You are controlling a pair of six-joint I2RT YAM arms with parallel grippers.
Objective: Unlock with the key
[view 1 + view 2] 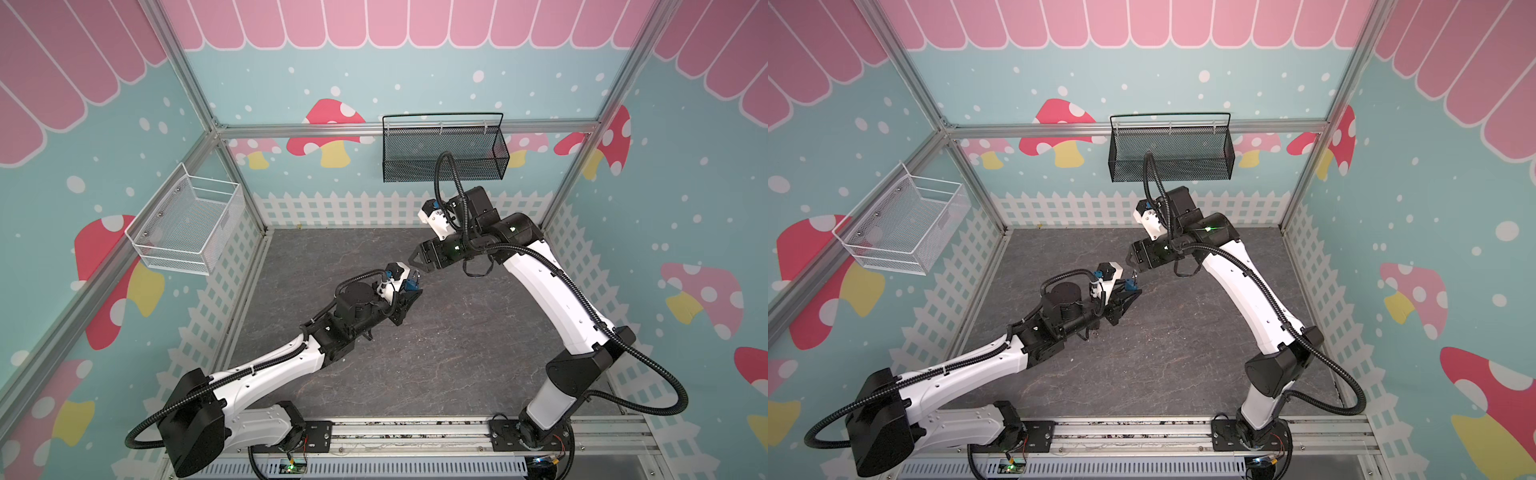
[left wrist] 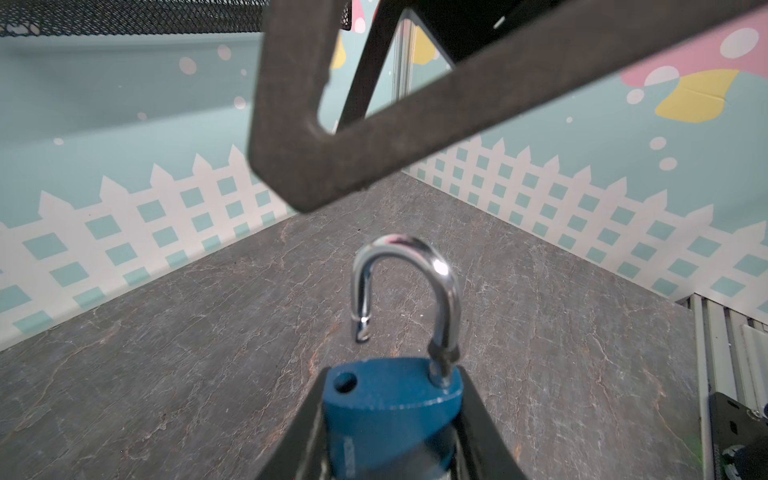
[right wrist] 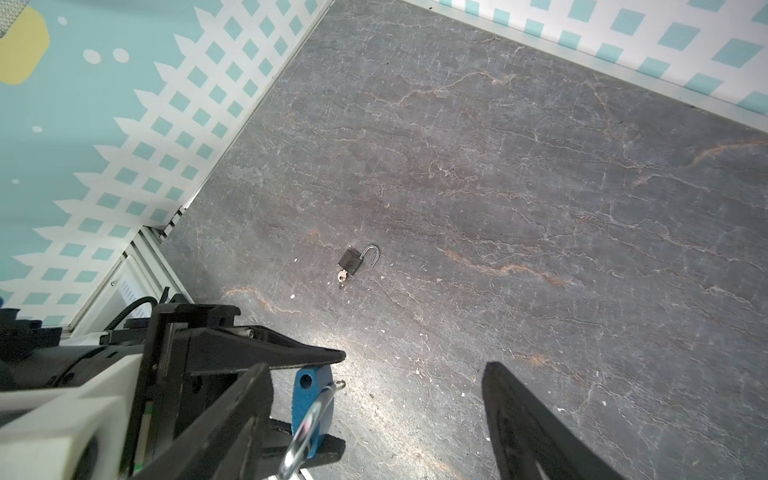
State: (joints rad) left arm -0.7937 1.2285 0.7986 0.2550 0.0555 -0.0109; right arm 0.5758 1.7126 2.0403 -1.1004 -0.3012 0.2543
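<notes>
Left end effector point(image 1: 411, 293): clenched on the blue lock point(image 2: 390, 399), a finger on each side of its body, holding it in the air over the middle of the worktop point(image 1: 457, 353).
Blue lock: the shackle point(image 2: 446, 291) points away from the wrist. One leg sits in the body, and the free end is lifted clear of its hole point(image 2: 345, 382). The base is hidden between the fingers.
Right end effector point(image 1: 419, 264): released, jaws wide, nothing in them. Its tips are just beyond the shackle on the back-edge side; I cannot tell whether one touches it.
In the way: one right finger point(image 2: 374, 137) crosses the left wrist view just past the shackle. In the right wrist view most of the blue body shows between the left fingers.
Black lock point(image 3: 353, 262): flat on the worktop, well apart from both end effectors, shackle swung open.
Key point(image 3: 341, 277): sticking out of the black lock's base.
Black basket point(image 1: 442, 153): hung on the back wall above the back edge, with the right arm's cable looping in front of it.
White basket point(image 1: 187, 228): hung on the left wall, well above the worktop.
</notes>
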